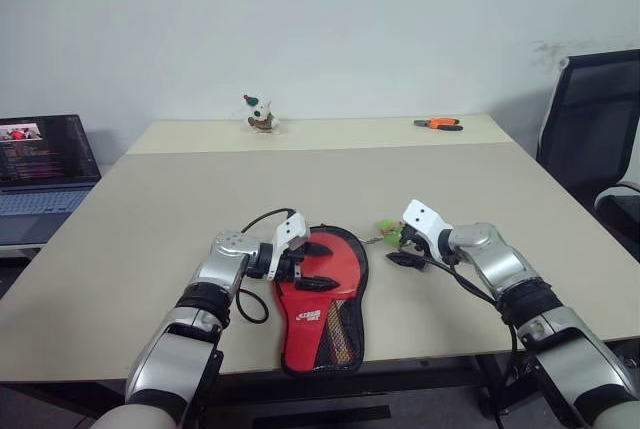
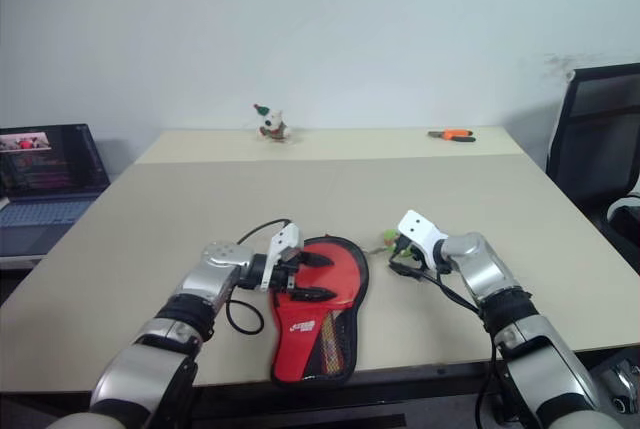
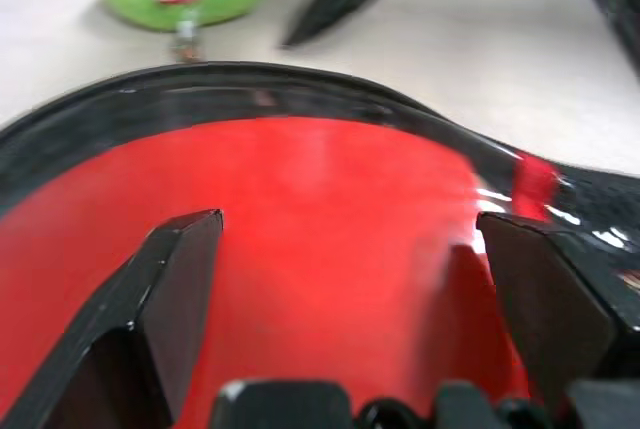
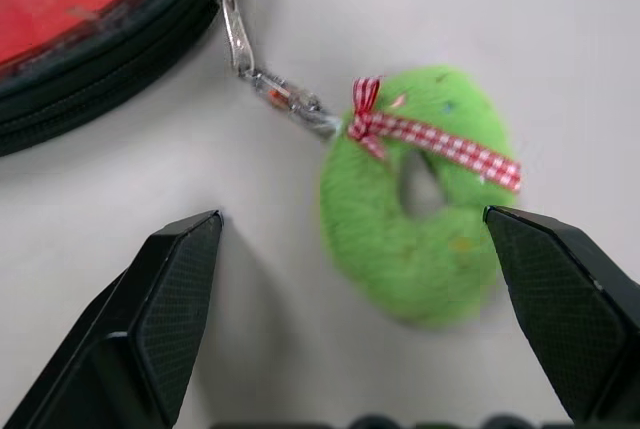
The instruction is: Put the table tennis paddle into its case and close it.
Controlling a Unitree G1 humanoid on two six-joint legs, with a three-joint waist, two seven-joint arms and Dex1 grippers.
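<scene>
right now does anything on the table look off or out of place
Nothing looks damaged or spilled. The case lies closed near the table's front edge with its red face up, its green charm lying flat beside it on its clip. Orange-handled pliers and a small plush toy sit at the far edge.

Closed red paddle [image 1: 322,271] case with black trim [image 1: 352,294], green charm [image 4: 420,219] beside

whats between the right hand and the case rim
The green ring charm on its metal clip, lying on bare table between the open right hand and the case, in the right wrist view.
</scene>
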